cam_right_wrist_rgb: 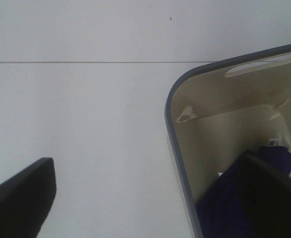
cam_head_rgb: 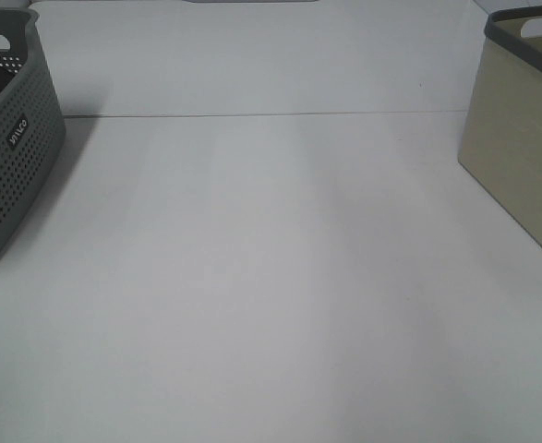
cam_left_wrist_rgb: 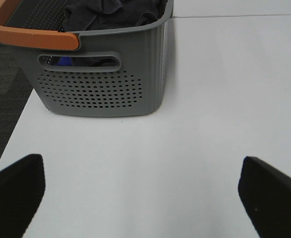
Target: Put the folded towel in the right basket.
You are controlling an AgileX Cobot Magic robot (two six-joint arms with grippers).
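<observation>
Right wrist alone shows purple towel (cam_right_wrist_rgb: 223, 199) inside beige basket (cam_right_wrist_rgb: 171, 130); left claw (cam_left_wrist_rgb: 140, 168) and right claw (cam_right_wrist_rgb: 146, 162) gape released.

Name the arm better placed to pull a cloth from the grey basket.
Left. The open left gripper faces the grey basket of dark cloths; the right gripper hangs at the beige basket.
</observation>
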